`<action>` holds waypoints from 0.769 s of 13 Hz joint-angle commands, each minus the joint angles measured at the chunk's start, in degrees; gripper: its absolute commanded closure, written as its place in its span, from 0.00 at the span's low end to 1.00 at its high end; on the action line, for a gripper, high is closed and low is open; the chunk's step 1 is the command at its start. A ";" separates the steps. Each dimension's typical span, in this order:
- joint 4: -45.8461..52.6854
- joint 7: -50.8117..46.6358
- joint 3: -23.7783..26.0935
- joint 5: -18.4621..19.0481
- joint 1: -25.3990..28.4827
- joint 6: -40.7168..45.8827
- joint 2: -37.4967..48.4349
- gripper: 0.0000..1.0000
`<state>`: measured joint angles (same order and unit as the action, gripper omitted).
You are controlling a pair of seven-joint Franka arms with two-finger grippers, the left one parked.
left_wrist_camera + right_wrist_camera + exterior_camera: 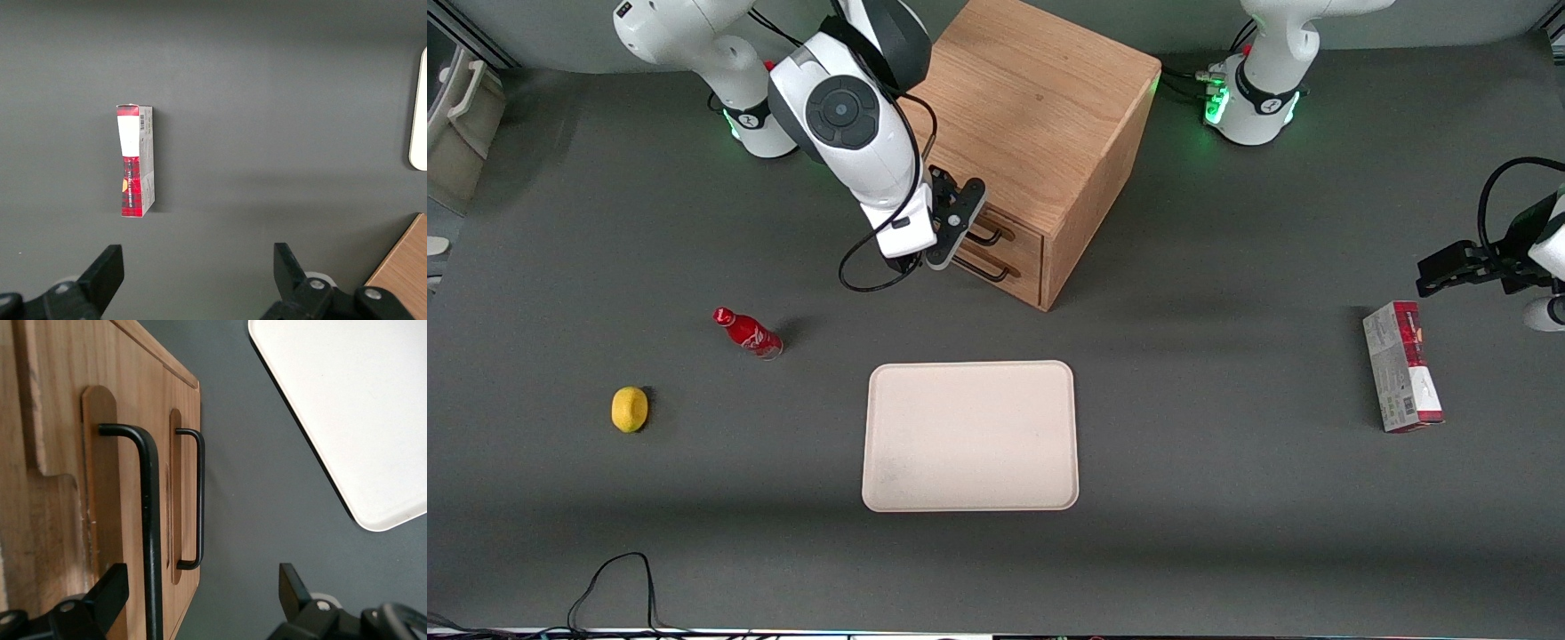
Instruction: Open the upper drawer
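The cabinet stood on the bench, and everything else is placed from it. The upper drawer sat shut in the cabinet's front, flush with the face, directly above the lower drawer. The claw hung just in front of that face, at the working arm's end of the drawers, level with the upper one. Its fingers were spread wide. In the right wrist view the upper handle ran between them, close by one finger, with no clear contact showing. The lower handle lay beside it, also between the fingers.

A pale tray lay nearer the front camera than the cabinet. A red bottle and a lemon lay off toward the working arm's end. A red and white box lay well off toward the parked arm's end.
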<state>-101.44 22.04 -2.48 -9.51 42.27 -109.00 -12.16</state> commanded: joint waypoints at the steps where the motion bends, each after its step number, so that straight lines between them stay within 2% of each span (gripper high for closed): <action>1: -1.56 1.43 -0.50 -1.39 -0.17 -1.74 -0.05 0.00; 10: -2.09 1.43 -1.30 -0.78 -0.08 -5.17 -2.69 0.00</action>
<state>-103.45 22.04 -3.14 -9.52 42.17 -112.48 -13.76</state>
